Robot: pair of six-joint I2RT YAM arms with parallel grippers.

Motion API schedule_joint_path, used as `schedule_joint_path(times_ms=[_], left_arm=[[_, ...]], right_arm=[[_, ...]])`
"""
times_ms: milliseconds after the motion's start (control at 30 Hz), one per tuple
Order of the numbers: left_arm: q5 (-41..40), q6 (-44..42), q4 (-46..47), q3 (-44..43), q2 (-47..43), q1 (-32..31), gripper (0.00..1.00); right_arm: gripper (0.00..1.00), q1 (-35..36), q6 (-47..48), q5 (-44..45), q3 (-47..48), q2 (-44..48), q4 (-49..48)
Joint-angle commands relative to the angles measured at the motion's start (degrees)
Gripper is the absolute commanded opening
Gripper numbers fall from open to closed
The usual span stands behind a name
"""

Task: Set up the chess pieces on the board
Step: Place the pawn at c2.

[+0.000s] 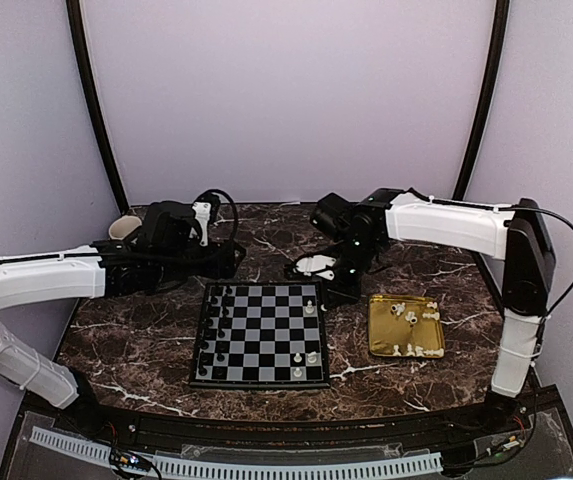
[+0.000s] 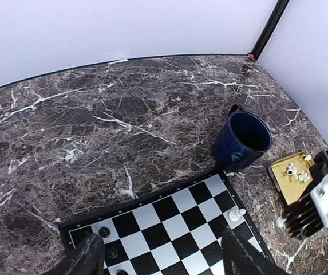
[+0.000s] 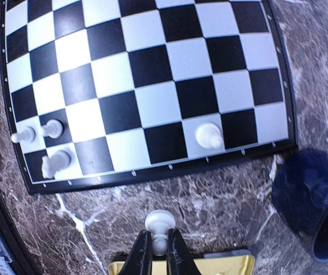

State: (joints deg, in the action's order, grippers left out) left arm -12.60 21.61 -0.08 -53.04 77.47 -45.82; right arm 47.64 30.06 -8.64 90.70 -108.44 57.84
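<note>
The board point(image 1: 261, 335) lies in the middle of the table, with tiny black pieces point(image 1: 213, 330) along its left side. White chess pieces stand on its right side, one point(image 1: 310, 308) near the far corner and three point(image 1: 306, 362) at the near corner. My right gripper point(image 3: 159, 240) is shut on a white pawn point(image 3: 159, 222), held over the marble between the board's edge point(image 3: 152, 169) and the gold tray point(image 3: 209, 264). My left gripper point(image 2: 164, 260) is open and empty, hovering over the board's far left corner point(image 2: 152, 229).
The gold tray point(image 1: 406, 325), right of the board, holds several more white pieces point(image 1: 411, 318). A dark blue mug point(image 2: 241, 140) stands just past the board's far right corner. A cream cup point(image 1: 121, 228) sits at the back left.
</note>
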Motion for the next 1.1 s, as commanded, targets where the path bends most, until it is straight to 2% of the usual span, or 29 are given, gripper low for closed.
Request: schedule_joint_path(times_ms=[0,367,1067], left_arm=[[-4.85,0.55,0.37,2.23,-4.78,0.03,0.72],[-7.59,0.39,-0.02,4.42,-8.19,0.03,0.72],[-7.02,0.76,-0.27,5.39,-8.83,0.03,0.73]], right_arm=[[0.1,3.73,0.69,-1.92,4.61,-4.17,2.06],[0.11,9.14,0.94,-2.29,9.44,-12.02,3.61],[0.13,11.05,0.44,-2.26,11.18,-16.18,3.87]])
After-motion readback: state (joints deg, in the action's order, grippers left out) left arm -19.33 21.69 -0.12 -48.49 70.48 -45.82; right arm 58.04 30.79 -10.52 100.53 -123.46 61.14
